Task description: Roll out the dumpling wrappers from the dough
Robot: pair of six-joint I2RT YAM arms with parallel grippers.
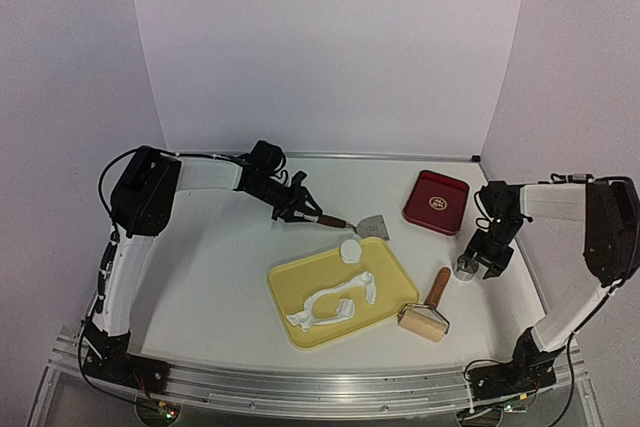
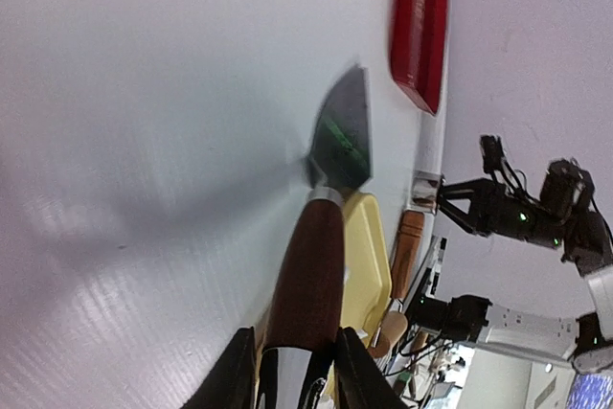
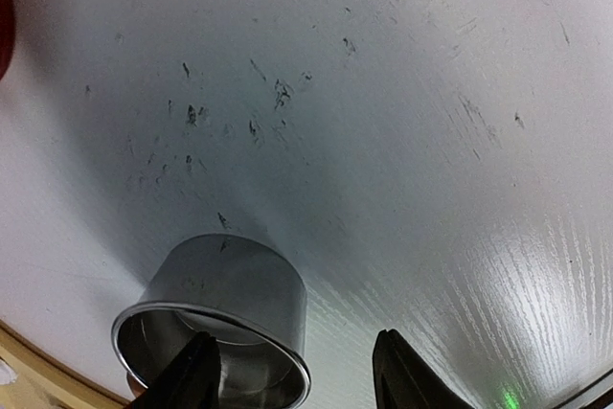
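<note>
The dough [image 1: 335, 305] lies as a ragged white strip on the yellow tray [image 1: 385, 282]. One small round dumpling wrapper [image 1: 351, 249] rests on the tray at its far edge. My left gripper [image 1: 300, 209] is shut on the brown handle [image 2: 311, 265] of a metal scraper [image 1: 372, 227], its fingers pressed to either side; the blade [image 2: 345, 136] lies flat on the table, pointing to the right. At the right, my right gripper [image 1: 487, 265] stands open over the steel ring cutter [image 3: 225, 284], which rests on the table beside its left finger [image 3: 196, 371].
A wooden-handled roller [image 1: 425, 319] lies off the tray's right corner. A red tray [image 1: 436, 201] sits at the back right. White walls close the table at the back and sides.
</note>
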